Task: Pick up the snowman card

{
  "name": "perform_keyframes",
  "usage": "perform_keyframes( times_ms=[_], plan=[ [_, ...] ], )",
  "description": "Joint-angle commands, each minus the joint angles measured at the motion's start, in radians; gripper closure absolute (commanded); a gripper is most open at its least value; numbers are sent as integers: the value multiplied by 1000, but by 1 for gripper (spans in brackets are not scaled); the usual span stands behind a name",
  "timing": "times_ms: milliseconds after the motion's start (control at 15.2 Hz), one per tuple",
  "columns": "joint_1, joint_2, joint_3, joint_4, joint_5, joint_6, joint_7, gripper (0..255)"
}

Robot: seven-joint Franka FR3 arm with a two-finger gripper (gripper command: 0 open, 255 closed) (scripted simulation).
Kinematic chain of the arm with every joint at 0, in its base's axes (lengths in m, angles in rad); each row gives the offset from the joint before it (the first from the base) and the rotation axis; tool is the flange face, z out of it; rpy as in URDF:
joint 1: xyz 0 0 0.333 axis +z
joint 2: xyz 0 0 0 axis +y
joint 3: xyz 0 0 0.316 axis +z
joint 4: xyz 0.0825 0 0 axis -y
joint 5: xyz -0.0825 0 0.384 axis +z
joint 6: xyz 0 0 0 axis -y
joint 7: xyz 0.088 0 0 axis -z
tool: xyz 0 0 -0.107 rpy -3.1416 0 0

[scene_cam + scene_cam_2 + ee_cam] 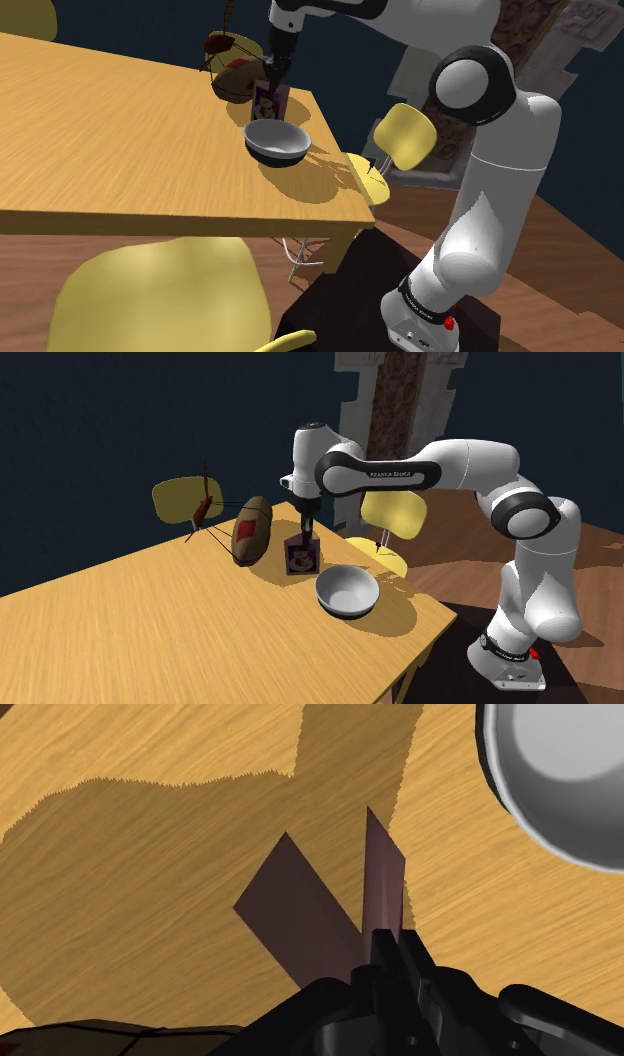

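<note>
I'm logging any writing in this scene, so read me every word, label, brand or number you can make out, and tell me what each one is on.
"FRANKA EMIKA": pale lettering on a black part of the arm, along its forearm, in the second exterior view.
Dark band around the arm's foot: pale lettering, too small to read.
card: a picture on its face, no words legible.

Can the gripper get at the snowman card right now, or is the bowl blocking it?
Likely yes. The gripper hangs right at the top edge of the card, above it. The bowl sits beside the card and the brown round object on its other side, neither between.
</note>
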Motion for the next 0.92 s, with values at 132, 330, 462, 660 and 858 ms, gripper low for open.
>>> perform_keyframes(
  times_ms=[132,330,462,660,858],
  plan=[
    [1,42,2,64,3,-61,2,255],
    [1,57,2,127,4,-109,2,255],
    [0,69,2,174,4,-143,2,255],
    [-1,93,2,252,5,-198,1,255],
    [-2,103,2,284,5,-220,1,255]
  ],
)
